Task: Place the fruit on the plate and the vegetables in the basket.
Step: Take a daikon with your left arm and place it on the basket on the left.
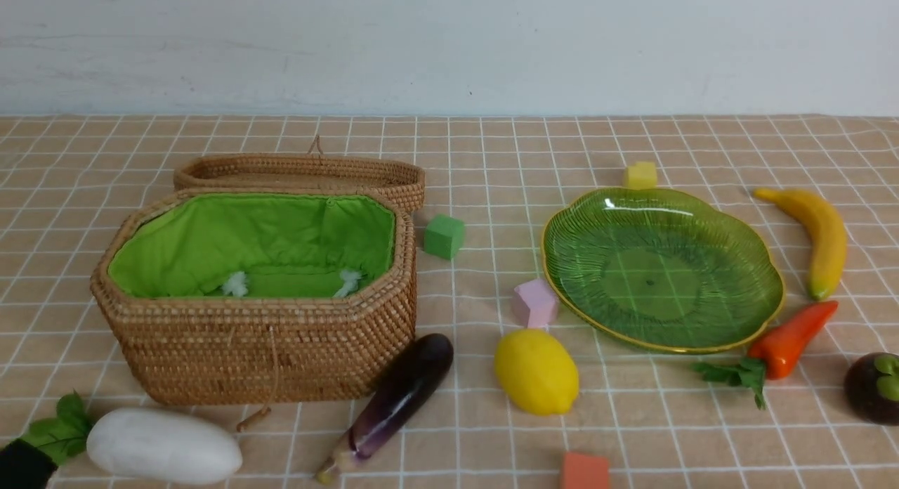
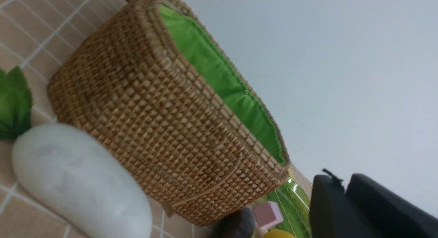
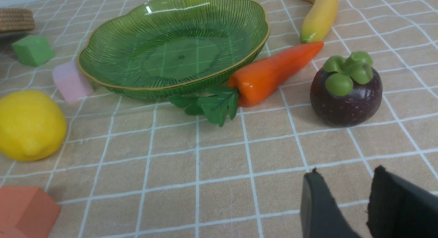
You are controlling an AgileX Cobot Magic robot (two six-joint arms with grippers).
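The wicker basket with green lining stands at the left, empty of vegetables. The white radish and the eggplant lie in front of it. The lemon lies mid-table. The green plate is bare. The banana, the carrot and the mangosteen lie to its right. My left gripper is shut and empty, raised above the table near the radish; only its black tip shows in front. My right gripper is open and empty, short of the mangosteen.
The shallow wicker lid lies behind the basket. Foam cubes are scattered about: green, pink, yellow behind the plate, and orange at the front edge. The carrot's leaves touch the plate's rim.
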